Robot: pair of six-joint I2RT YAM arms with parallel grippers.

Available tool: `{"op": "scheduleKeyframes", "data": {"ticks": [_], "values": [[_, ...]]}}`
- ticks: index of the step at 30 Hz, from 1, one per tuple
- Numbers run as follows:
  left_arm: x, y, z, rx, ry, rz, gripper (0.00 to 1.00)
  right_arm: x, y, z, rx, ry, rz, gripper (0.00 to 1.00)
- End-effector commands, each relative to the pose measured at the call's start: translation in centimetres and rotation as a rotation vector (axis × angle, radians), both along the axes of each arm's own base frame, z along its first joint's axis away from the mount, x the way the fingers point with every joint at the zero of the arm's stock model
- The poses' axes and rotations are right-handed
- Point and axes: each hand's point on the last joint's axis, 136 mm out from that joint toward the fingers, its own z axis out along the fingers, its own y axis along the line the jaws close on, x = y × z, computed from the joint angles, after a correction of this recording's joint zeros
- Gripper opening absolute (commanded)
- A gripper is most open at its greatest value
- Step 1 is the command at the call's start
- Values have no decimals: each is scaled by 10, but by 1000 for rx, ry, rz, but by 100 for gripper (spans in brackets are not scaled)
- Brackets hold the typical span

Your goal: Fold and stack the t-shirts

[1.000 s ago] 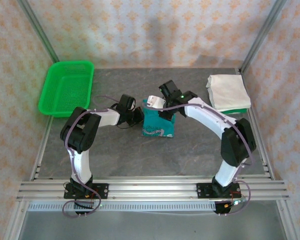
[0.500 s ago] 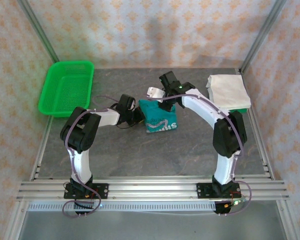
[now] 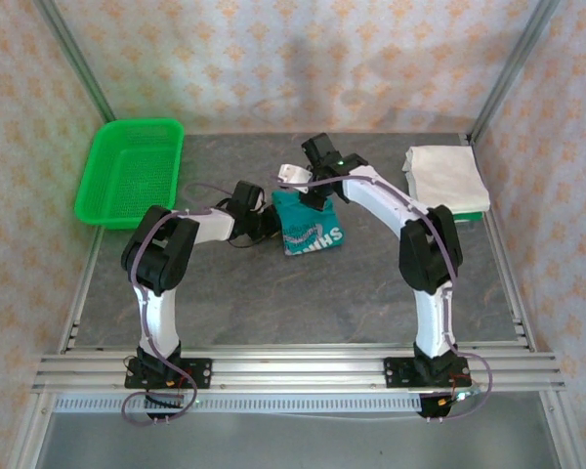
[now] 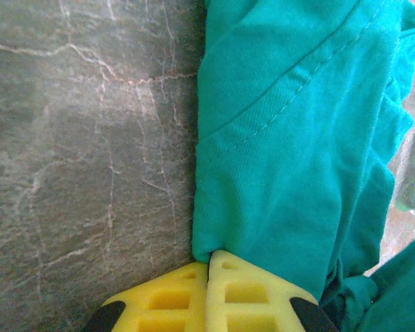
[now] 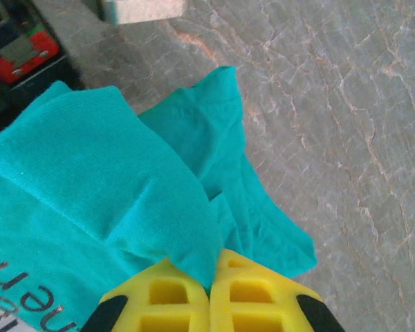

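The teal t-shirt lies bunched near the middle of the worktop, and its white lettering shows on the near side. The left claw is clenched on the shirt's left edge. Its yellow fingers are pressed together, with a corner of teal cloth pinched between the tips, low against the grey surface. The right claw is clenched too, grasping a fold at the shirt's far side, where the cloth drapes over its tips. The two arms reach in from either side and meet at the shirt. At the far right, well apart from it, the folded white t-shirts rest on a green t-shirt, of which a thin near edge shows. A green mesh basket sits at the far left.
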Motion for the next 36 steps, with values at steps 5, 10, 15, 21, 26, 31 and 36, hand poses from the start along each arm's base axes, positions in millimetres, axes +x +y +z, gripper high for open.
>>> {"op": "scheduleKeyframes", "data": {"ticks": [5,10,15,21,26,31,36], "values": [[-31,26,-51,111,171,9,0,38,9,-10,-18,-74,-37,0],[-33,29,-52,118,177,9,0,57,8,-28,-59,-98,-75,0],[-33,30,-51,119,174,11,0,66,14,-42,-42,-97,-97,0],[-34,32,-50,122,175,15,0,76,20,-45,5,-112,-139,31],[-35,35,-45,117,173,37,0,79,16,-9,74,-174,-203,68],[-34,39,-38,84,158,79,12,80,4,34,210,-240,-328,82],[-38,39,-29,35,143,104,28,71,-14,61,391,-245,-465,86]]}}
